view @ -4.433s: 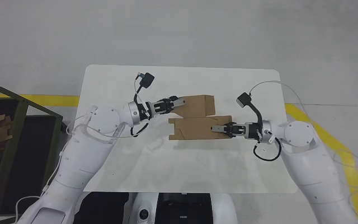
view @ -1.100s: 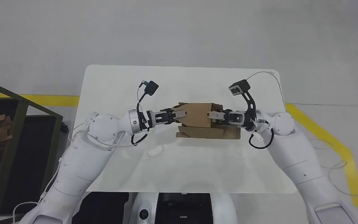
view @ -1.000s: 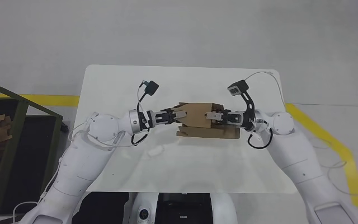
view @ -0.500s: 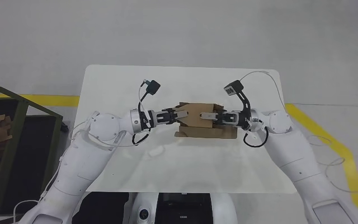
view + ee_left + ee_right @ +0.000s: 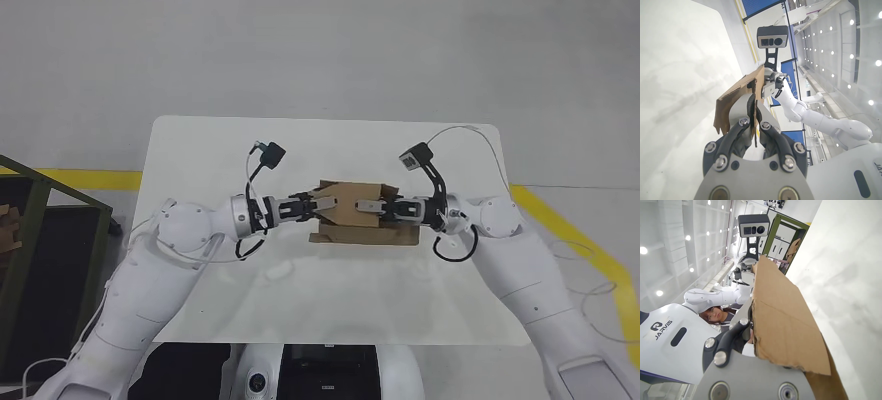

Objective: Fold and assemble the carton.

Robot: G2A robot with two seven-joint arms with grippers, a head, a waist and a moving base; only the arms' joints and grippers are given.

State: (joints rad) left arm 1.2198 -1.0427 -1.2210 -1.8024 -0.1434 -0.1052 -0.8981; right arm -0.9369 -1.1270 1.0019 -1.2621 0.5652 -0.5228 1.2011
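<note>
Carton: your brown corrugated cardboard carton (image 5: 350, 198) is part-folded, its panels bent along the creases and not closed into a box.
Place: over the middle of the white bench (image 5: 200, 150); you cannot tell whether it touches.
Pose: one long panel lies lower, toward the near side.
Grip: left tool (image 5: 322, 206) pinches one end panel's edge; right tool (image 5: 364, 208) grips the opposite end.
Edges: ragged where cut.

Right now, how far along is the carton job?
Done: the carton is bent partway open, not flat. In hand: the left pincer and right pincer each clamp an opposite end. Still to do: its flaps stand unfolded, so squaring and closing remain.
</note>
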